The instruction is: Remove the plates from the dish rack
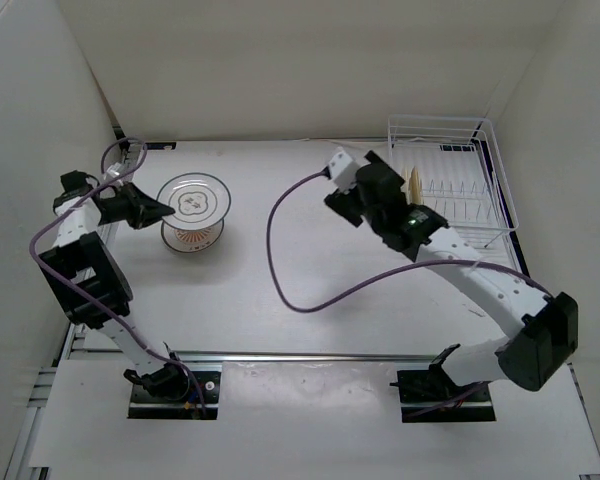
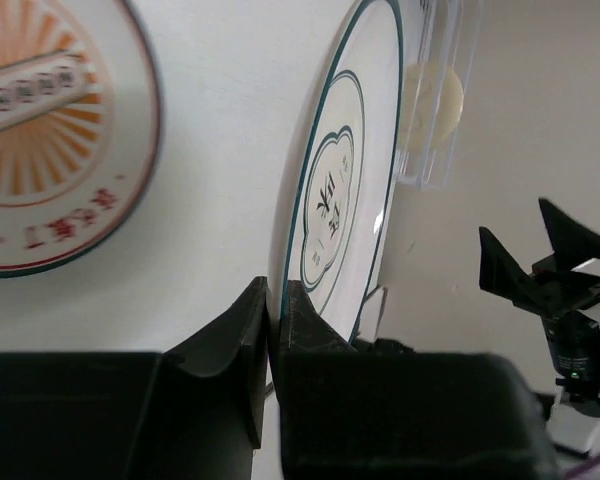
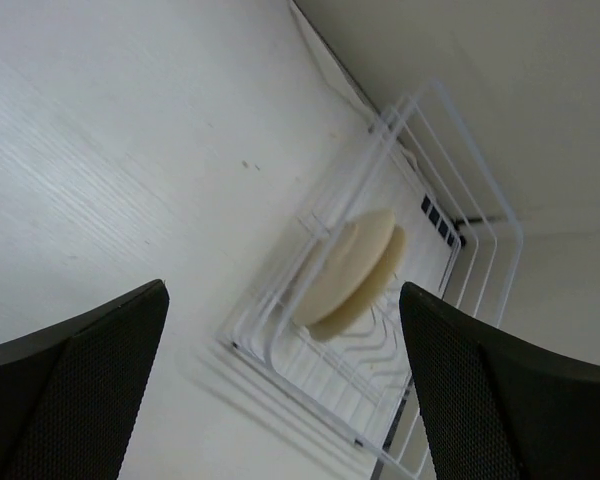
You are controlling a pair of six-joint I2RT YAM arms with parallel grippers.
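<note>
Left gripper (image 2: 273, 300) clamps white plate (image 2: 330, 200), its characters illegible; right gripper (image 3: 282, 295) agape, racked beige plate (image 3: 355, 265) at 1 o'clock.

Dark characters mark the centre of the white plate (image 2: 332, 190). Red ones run along the rim and band of the orange-patterned plate (image 2: 50, 150). It looks like Chinese script, too blurred to read.

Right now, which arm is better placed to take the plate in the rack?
Right: the right gripper, open, faces the beige plate in the rack; the left gripper is shut on the white plate, far away.
</note>
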